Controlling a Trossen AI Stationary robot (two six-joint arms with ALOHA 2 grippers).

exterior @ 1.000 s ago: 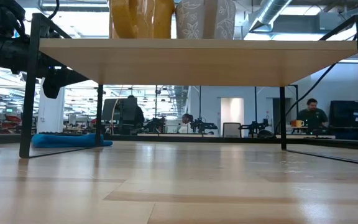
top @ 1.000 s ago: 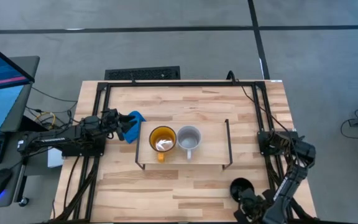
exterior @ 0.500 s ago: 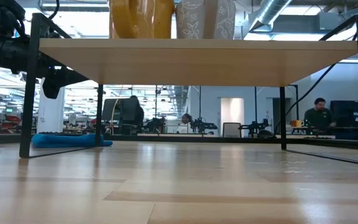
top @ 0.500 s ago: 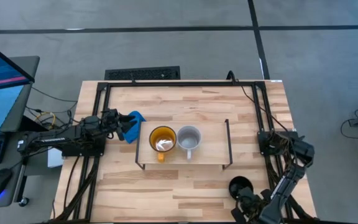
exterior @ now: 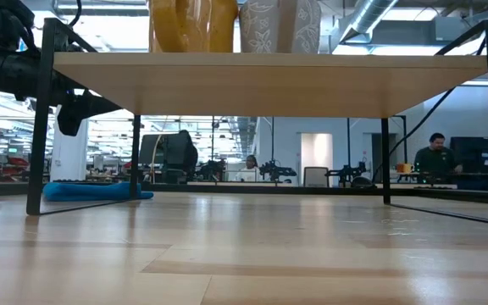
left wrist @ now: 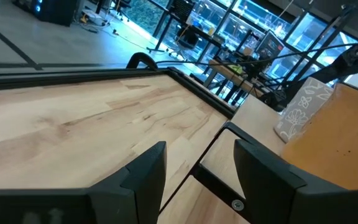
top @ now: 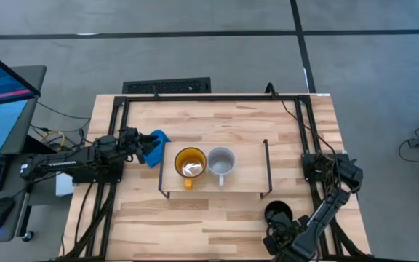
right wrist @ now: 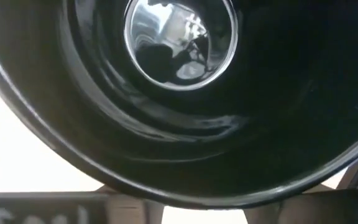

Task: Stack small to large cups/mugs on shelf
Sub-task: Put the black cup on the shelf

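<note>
Pale butcher-block planks make up the tabletop (top: 195,225), with grey concrete floor around it and a bright workshop with people at desks beyond the far edge. On it stands the shelf (top: 246,180), a low light-wood board on thin black wire legs. The yellow mug (top: 190,164) and the grey mug (top: 221,161) already sit side by side on the board, handles pointing near; something pale lies inside the yellow one. A crumpled blue cloth (top: 156,140) lies on the table just left of the shelf.

The black mug (top: 278,215) is near the table's near-right corner, below the shelf's right leg. Its glossy round inside fills the right wrist view. The right gripper (top: 286,234) is right at it, but whether its fingers are around the rim or apart I cannot tell. The left gripper (top: 138,140) waits beside the cloth at the shelf's left end, fingers (left wrist: 145,174) plainly spread with nothing between them.

By my judgement the step in hand is taking up the black mug. Next it needs a firm hold on that slick glazed wall, then a lift to the bare right part of the board
</note>
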